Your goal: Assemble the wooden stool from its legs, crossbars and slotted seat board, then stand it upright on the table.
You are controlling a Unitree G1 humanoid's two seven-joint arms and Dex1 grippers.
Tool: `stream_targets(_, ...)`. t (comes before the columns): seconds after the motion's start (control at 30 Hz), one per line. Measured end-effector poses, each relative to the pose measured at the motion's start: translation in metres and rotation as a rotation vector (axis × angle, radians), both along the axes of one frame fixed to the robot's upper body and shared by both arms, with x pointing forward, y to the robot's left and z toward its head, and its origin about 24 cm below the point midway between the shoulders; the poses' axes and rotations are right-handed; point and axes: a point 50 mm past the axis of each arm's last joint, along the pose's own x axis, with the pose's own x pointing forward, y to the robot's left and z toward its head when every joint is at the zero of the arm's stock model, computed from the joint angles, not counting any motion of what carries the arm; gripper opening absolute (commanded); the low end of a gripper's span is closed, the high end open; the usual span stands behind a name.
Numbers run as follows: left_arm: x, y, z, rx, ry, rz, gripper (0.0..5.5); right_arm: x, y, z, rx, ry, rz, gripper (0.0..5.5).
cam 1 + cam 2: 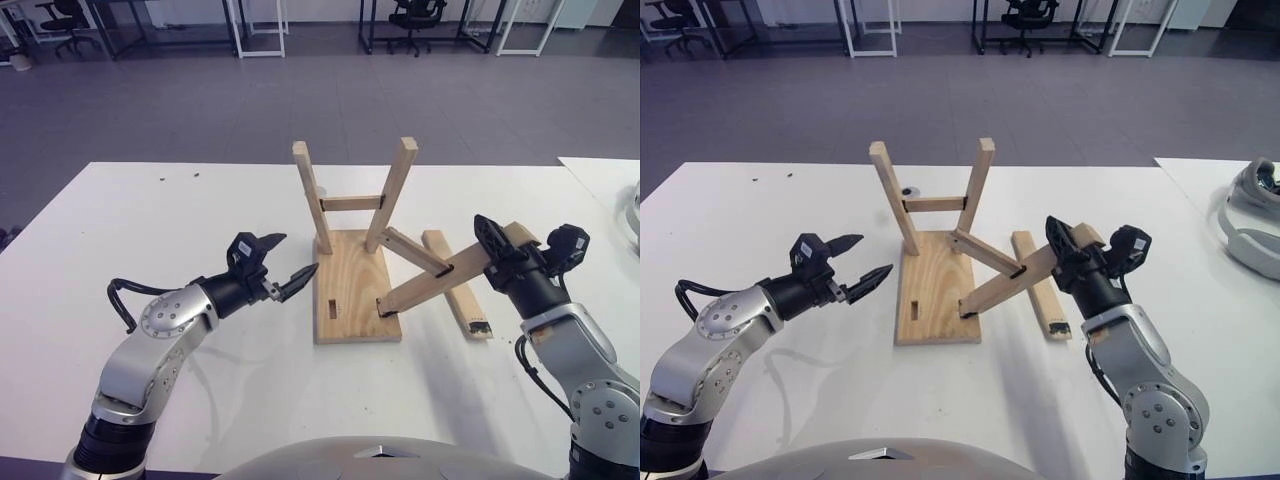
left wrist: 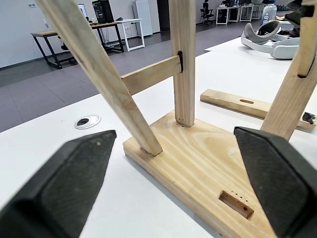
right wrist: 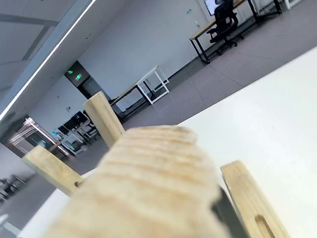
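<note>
Hovering low over the white table, my left gripper pointed at the left long edge of the flat rectangular pine seat board. Its two black fingers were spread wide with nothing between them, near the board but apart from it. My left forearm came in bent from the near left corner.

My right gripper was clamped on the upper end of a slanted pale wooden leg. That leg ran down and leftward to the board's near right corner, where its dark-tipped foot met the wood. Whether it sat in a slot I could not tell.

I counted four legs. Two upright wooden legs stood splayed at the board's far end, one was in my grip, and one loose flat leg lay on the table just right of the board, partly behind the held one. There were two crossbars. A short far crossbar joined the upright pair, and a second angled crossbar ran from the held leg toward the foot of the right upright. One open rectangular slot showed near the board's left edge.

The board lay mid-table, well back from the near edge, and bare white surface stretched away to my left. Beyond the table's right edge, across a gap, a white headset rested on another surface.
</note>
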Motion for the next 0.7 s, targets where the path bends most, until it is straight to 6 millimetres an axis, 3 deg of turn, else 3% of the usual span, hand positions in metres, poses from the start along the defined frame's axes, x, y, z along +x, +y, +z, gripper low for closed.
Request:
stream_targets(0.2,0.001,0.0,0.0,-0.002,-0.005,0.015,4.38,0.012,0.013,0.017,-0.3,-0.083,0.02,1.07)
stream_targets(0.3,0.003,-0.001,-0.001,0.006,-0.012,0.033,4.38,0.016,0.024,0.006,-0.451,-0.051,0.076,1.1)
stream_targets(0.43,0.004,-0.006,-0.001,-0.004,-0.014,0.018,4.38,0.019,0.029,0.002,-0.489,-0.085,0.094,1.13)
stream_targets(0.5,0.004,-0.007,-0.001,-0.002,-0.015,0.019,4.38,0.022,0.028,-0.002,-0.489,-0.075,0.086,1.69)
stream_targets(0.57,0.006,-0.005,-0.003,0.004,-0.013,0.027,4.38,0.022,0.022,-0.022,-0.463,0.037,0.087,2.06)
stream_targets(0.7,0.01,-0.005,-0.007,0.014,-0.012,0.05,4.38,0.024,0.03,0.009,-0.374,-0.124,0.107,2.89)
